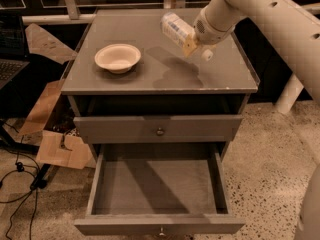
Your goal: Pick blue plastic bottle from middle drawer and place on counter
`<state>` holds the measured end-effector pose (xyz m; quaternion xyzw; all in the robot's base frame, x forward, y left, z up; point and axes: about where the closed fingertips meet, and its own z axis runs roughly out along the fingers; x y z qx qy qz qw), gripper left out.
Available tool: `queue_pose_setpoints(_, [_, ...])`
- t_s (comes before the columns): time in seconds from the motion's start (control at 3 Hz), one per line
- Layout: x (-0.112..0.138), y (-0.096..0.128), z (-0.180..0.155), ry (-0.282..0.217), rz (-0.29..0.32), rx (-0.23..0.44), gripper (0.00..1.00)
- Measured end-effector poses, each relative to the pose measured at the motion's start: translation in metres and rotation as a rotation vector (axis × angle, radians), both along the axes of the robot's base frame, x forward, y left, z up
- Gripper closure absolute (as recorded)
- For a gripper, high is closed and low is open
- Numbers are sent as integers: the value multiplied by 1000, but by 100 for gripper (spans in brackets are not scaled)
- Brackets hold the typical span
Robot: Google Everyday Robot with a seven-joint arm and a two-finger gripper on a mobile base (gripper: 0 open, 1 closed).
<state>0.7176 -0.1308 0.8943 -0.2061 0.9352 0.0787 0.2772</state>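
Note:
The blue plastic bottle (176, 29) is held tilted in the air above the right half of the counter (125, 79). My gripper (192, 43) is shut on the bottle's lower end, with the white arm reaching in from the upper right. The bottle's shadow falls on the counter below it. The middle drawer (155, 181) is pulled wide open at the bottom of the view and its grey floor is bare.
A shallow cream bowl (117, 57) sits on the counter's left half. A shut drawer front with a brass knob (160, 131) lies between counter and open drawer. Cardboard (57, 146) and cables lie on the floor at left. A white post (290, 94) stands at right.

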Motion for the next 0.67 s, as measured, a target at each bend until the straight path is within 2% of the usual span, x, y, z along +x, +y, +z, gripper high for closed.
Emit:
queue_pose_setpoints(0.33, [0, 0, 0, 0, 1, 0, 99])
queue_pose_setpoints(0.67, [0, 0, 0, 0, 1, 0, 76])
